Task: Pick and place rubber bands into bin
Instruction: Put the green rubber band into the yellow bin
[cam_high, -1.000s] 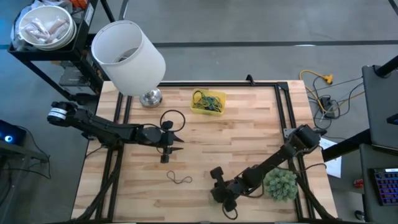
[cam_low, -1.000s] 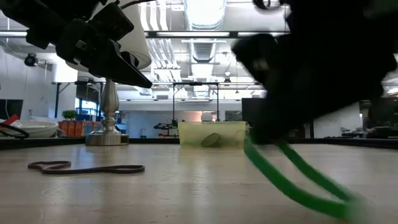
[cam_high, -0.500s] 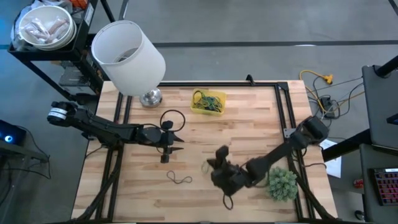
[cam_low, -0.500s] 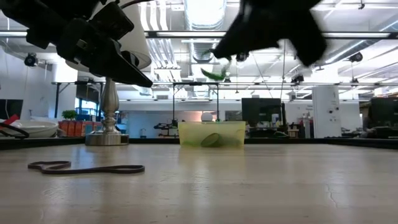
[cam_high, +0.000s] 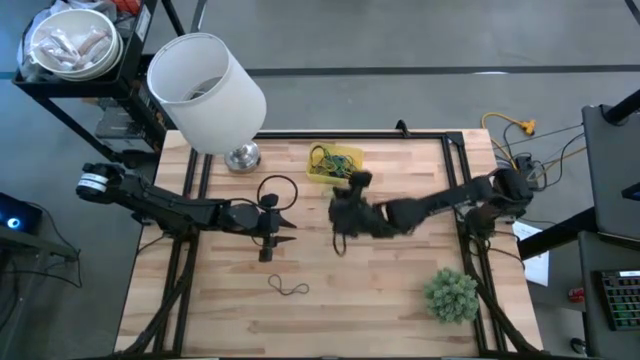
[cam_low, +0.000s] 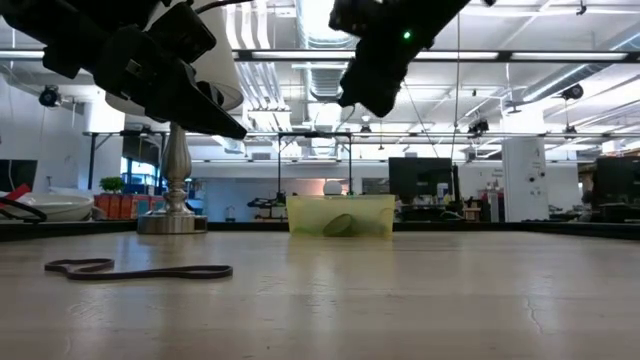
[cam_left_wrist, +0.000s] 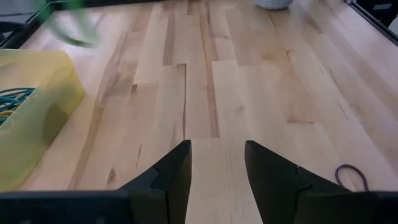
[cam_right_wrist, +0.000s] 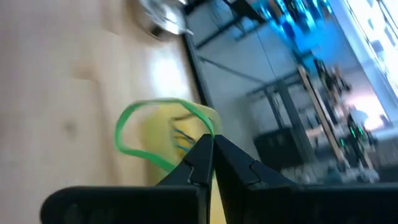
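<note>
My right gripper hangs above the middle of the table, just near of the yellow bin, and is shut on a green rubber band. The bin holds several bands and rests flat on the wood. A brown rubber band lies flat on the table toward the near edge, also in the low view. My left gripper hovers open over the table's left half, with nothing between its fingers. My right gripper pinches one spot of the green band's loop between its two shut fingertips. The fingers slant down from the table's right side. The rest of the loop stands out slack past the tips, lifted clear of the table.
A lamp with a big white shade and a metal foot stands at the far left. A green ball-shaped plant sits near right. A black cable loop hangs by my left gripper. Black rails run along the table's sides.
My right gripper has swung from the table's near edge toward the far edge and the bin, rising and turning as it went. The green band, which was dragging on the wood, has been lifted clear and carried along.
</note>
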